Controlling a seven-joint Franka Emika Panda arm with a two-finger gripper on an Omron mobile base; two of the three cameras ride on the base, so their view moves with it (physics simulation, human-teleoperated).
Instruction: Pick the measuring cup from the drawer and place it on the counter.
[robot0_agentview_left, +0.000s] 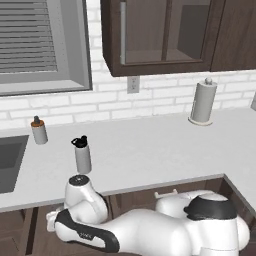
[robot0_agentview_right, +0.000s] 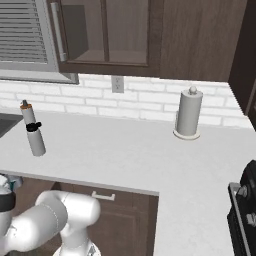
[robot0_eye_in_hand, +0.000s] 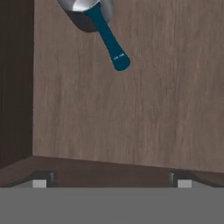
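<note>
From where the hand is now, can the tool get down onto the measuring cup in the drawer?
Not straight down. The measuring cup lies alone on the drawer floor, handle towards the tool, whose fingers stand wide apart, with bare wood between. It sits off-centre, so the hand needs shifting first.

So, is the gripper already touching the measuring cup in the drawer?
Apart. In the hand view the gripper has its tips at the bottom edge, while the measuring cup lies at the top, with bare wood of the drawer floor between them.

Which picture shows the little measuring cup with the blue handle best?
The hand view: the measuring cup lies on the drawer floor, its teal handle clear, its bowl cut off by the picture's top edge. Both base views look at the counter instead.
</note>
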